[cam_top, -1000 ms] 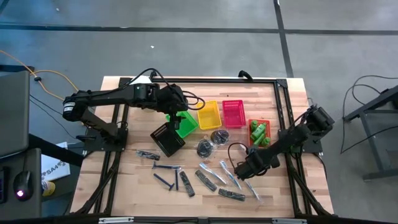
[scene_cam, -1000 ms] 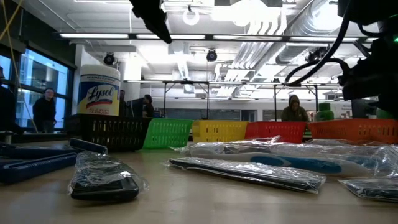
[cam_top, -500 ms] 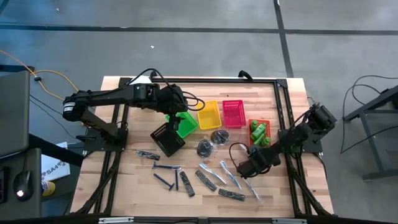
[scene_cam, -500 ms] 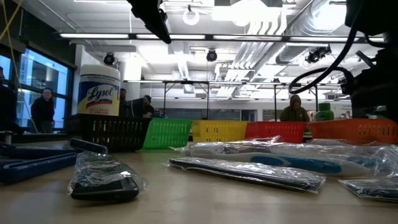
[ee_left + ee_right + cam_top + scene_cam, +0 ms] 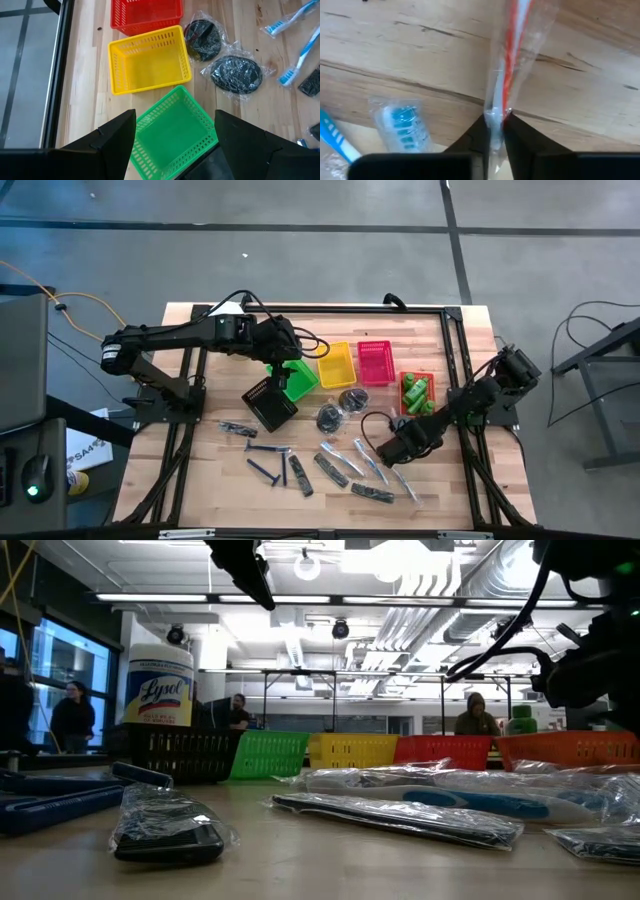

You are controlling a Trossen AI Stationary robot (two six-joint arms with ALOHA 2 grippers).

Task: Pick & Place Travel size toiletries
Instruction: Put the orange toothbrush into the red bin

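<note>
Pinching a slim clear packet with a red-and-white toothbrush [image 5: 512,55] on the wooden tabletop [image 5: 200,480], the right tool [image 5: 494,131] grips narrowly; the left tool [image 5: 172,131] hangs wide over a green plastic basket [image 5: 172,127].

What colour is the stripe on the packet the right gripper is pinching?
Red, on a white handle inside the clear packet held by the right gripper. The right wrist view shows it best.

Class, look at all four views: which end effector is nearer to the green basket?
Left. The left end effector hovers open directly over the green basket. The right end effector is across the table, shut on a red-striped packet.
</note>
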